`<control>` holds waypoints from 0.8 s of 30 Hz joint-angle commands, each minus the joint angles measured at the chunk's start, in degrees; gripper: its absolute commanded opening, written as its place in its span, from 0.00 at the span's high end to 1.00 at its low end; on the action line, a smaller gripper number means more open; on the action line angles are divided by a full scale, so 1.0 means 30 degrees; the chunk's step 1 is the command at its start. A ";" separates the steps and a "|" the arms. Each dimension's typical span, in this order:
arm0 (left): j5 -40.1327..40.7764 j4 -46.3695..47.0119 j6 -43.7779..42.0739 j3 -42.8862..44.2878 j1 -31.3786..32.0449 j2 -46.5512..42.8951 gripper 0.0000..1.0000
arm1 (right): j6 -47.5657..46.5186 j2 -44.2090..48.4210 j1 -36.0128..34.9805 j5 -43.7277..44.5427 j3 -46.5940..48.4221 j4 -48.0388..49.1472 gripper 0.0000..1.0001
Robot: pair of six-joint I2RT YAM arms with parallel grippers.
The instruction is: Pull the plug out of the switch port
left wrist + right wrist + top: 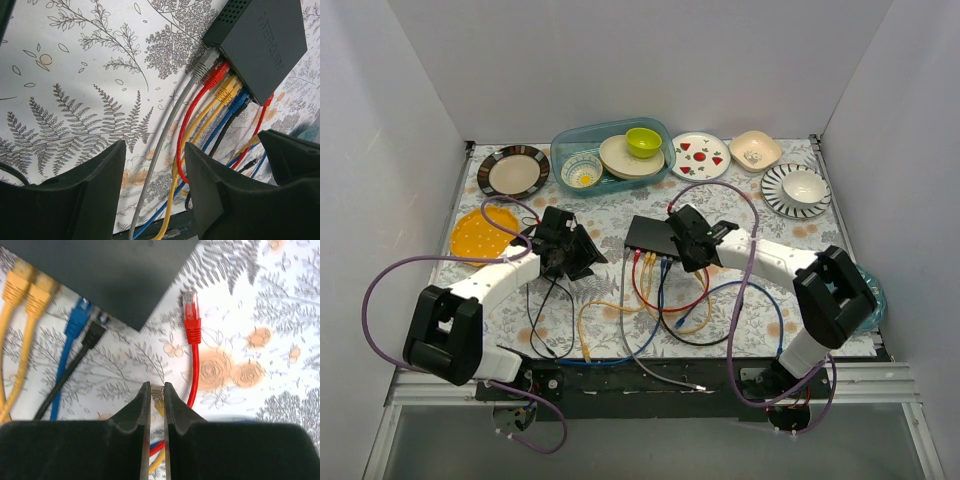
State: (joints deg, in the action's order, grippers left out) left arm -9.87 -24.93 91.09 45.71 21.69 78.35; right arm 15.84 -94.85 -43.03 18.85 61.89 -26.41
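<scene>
The black switch (650,235) lies mid-table, its socket edge facing the arms. In the left wrist view the switch (265,45) has grey (205,65), red (217,76), yellow (227,91) and blue (239,102) plugs in its ports. My right gripper (157,386) is shut on a yellow-booted plug (158,396), held clear of the switch (100,270). A loose red plug (190,315) lies on the cloth beside the switch's corner. My left gripper (155,145) is open and empty above the cables left of the switch.
Loose coloured cables (660,300) loop in front of the switch. Along the back stand a striped plate (513,171), a blue tub of bowls (612,155), a strawberry plate (700,155) and bowls (796,188). A yellow plate (480,235) lies at the left.
</scene>
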 commanded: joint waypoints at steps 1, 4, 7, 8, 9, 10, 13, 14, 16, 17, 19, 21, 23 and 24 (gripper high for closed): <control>-0.0197 0.0516 0.0077 0.0172 -0.0112 0.0250 0.50 | 0.1546 0.2170 0.0074 0.0513 -0.1262 -0.1213 0.91; -0.0080 0.0545 0.0047 0.0377 -0.0112 0.0457 0.50 | 0.1957 0.3021 0.0074 0.0600 -0.1996 -0.1624 0.91; 0.0067 0.0516 -0.0011 0.0436 -0.0141 0.0632 0.50 | 0.2162 0.3403 0.0045 0.0893 -0.2144 -0.2034 0.74; 0.0096 0.0487 -0.0011 0.0436 -0.0141 0.0633 0.50 | 0.2250 0.3461 0.0045 0.1039 -0.1998 -0.2296 0.57; 0.0096 0.0487 -0.0040 0.0494 -0.0170 0.0633 0.50 | 0.2512 0.3578 0.0045 0.1446 -0.1764 -0.2531 0.49; 0.0183 0.0458 -0.0012 0.0494 -0.0199 0.0633 0.50 | 0.2631 0.3695 0.0045 0.1653 -0.1182 -0.2852 0.43; 0.0068 0.0603 0.0164 0.0406 -0.0433 0.0604 0.50 | 0.2807 0.4310 0.0045 0.2386 0.0427 -0.2827 0.29; 0.0038 0.0633 0.0338 0.0378 -0.0521 0.0690 0.49 | 0.2778 0.4369 0.0045 0.2446 0.0957 -0.2652 0.27; -0.0166 0.0837 0.0515 0.0377 -0.0843 0.0837 0.49 | 0.2749 0.4225 0.0045 0.2331 0.1895 -0.2417 0.26; -0.0429 0.0984 0.0661 0.0377 -0.0960 0.0925 0.49 | 0.2662 0.3933 0.0045 0.2097 0.2712 -0.1633 0.26; -0.0839 0.1627 0.0896 0.0348 -0.1225 0.1217 0.49 | 0.2428 0.3493 0.0219 0.0403 0.3274 -0.0459 0.30; -0.1659 0.2503 0.1217 0.0464 -0.1371 0.1539 0.50 | 0.2601 0.2615 0.0599 -0.2600 0.3686 0.1620 0.43; -0.2476 0.2946 0.1394 0.0669 -0.1372 0.2154 0.53 | 0.3650 0.1390 0.1594 -0.5012 0.3862 0.3723 0.69; -0.2685 0.3325 0.1511 0.0873 -0.1372 0.2330 0.55 | 0.4092 0.0947 0.1917 -0.7286 0.3834 0.4519 0.76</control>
State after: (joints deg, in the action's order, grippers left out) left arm -12.91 -19.88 93.91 45.82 17.78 83.66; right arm 23.27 -86.19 -41.21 15.11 71.72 -25.56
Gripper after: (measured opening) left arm 0.477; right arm 0.397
